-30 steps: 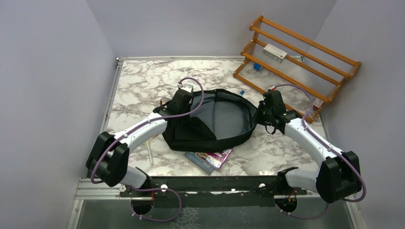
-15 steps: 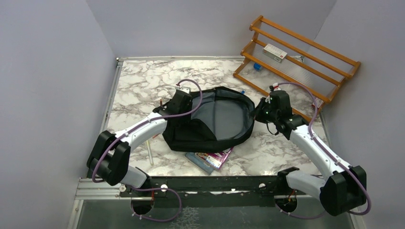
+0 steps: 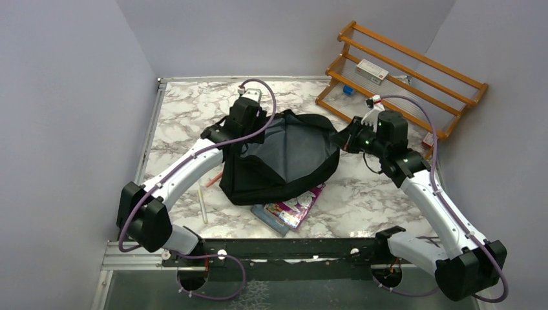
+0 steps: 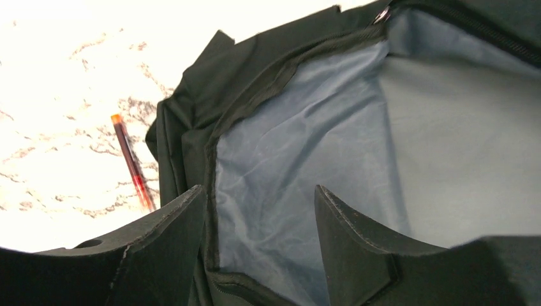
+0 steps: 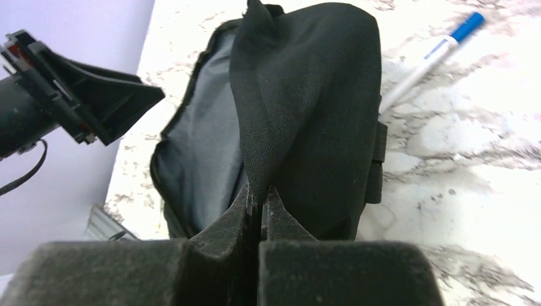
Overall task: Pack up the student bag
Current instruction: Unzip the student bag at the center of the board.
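The student bag [image 3: 284, 161], black with a grey lining, lies mid-table with its mouth partly folded over. My left gripper [image 3: 238, 143] hangs open over its left rim. In the left wrist view the fingers [image 4: 258, 191] straddle the zip edge and the lining [image 4: 332, 127] without gripping either. My right gripper [image 3: 338, 140] is shut on the bag's right edge, holding it off the table. The right wrist view shows a black fabric fold [image 5: 281, 108] pinched between the closed fingers [image 5: 260, 191].
A wooden rack [image 3: 400, 84] holding a small box [image 3: 371, 70] stands at the back right. A colourful book [image 3: 291, 210] pokes out under the bag's near side. A red pen [image 4: 132, 162] and a white stick [image 3: 202, 206] lie left of the bag; a blue-capped pen [image 5: 434, 54] lies right.
My left gripper opened, let go of the bag's rim and moved away from the arm bases. My right gripper closed on the right edge and raised it, folding the mouth partly over.
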Robot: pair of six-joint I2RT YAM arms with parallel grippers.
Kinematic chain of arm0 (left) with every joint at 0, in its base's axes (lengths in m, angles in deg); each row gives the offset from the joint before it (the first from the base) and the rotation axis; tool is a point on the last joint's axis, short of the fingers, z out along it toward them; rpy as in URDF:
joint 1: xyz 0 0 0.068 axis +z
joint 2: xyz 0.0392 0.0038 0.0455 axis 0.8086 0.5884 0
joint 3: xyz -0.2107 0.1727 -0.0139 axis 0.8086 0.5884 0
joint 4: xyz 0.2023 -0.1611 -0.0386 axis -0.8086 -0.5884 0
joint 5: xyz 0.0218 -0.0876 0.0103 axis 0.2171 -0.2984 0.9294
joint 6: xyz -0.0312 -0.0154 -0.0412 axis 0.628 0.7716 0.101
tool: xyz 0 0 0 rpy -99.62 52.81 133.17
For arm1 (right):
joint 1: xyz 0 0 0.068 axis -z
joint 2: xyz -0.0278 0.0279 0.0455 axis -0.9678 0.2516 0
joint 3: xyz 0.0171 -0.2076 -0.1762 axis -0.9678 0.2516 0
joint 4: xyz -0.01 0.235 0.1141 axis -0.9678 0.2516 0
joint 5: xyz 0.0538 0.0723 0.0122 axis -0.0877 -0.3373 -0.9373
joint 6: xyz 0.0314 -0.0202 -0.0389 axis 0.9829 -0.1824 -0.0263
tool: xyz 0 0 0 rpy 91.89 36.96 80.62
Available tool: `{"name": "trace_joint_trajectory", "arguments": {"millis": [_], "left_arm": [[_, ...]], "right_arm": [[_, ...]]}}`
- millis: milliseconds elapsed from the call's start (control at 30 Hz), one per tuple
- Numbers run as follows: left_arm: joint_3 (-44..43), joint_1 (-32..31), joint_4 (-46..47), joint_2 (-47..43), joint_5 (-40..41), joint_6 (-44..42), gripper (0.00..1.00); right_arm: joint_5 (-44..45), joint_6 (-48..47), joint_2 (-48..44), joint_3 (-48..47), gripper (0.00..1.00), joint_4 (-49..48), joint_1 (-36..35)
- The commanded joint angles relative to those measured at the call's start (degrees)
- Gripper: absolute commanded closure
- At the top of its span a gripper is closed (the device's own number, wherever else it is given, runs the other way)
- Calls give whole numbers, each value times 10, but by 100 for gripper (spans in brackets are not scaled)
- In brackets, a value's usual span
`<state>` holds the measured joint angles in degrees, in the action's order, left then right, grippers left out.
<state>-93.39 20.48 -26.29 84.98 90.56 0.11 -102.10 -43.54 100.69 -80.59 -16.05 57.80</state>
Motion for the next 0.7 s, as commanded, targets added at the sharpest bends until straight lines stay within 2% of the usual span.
{"name": "trace_joint_trajectory", "arguments": {"millis": [0, 200, 500, 667], "left_arm": [[-59, 0, -28, -23, 1, -22, 36], [-120, -19, -47, 6, -37, -29, 34], [-142, -116, -64, 87, 34, -7, 30], [-135, -126, -73, 114, 72, 15, 28]], "right_arm": [[-69, -2, -2, -31, 99, -45, 0], [-91, 16, -2, -36, 99, -72, 0], [-112, 30, 4, -41, 99, -89, 0], [-115, 35, 0, -35, 99, -90, 0]]}}
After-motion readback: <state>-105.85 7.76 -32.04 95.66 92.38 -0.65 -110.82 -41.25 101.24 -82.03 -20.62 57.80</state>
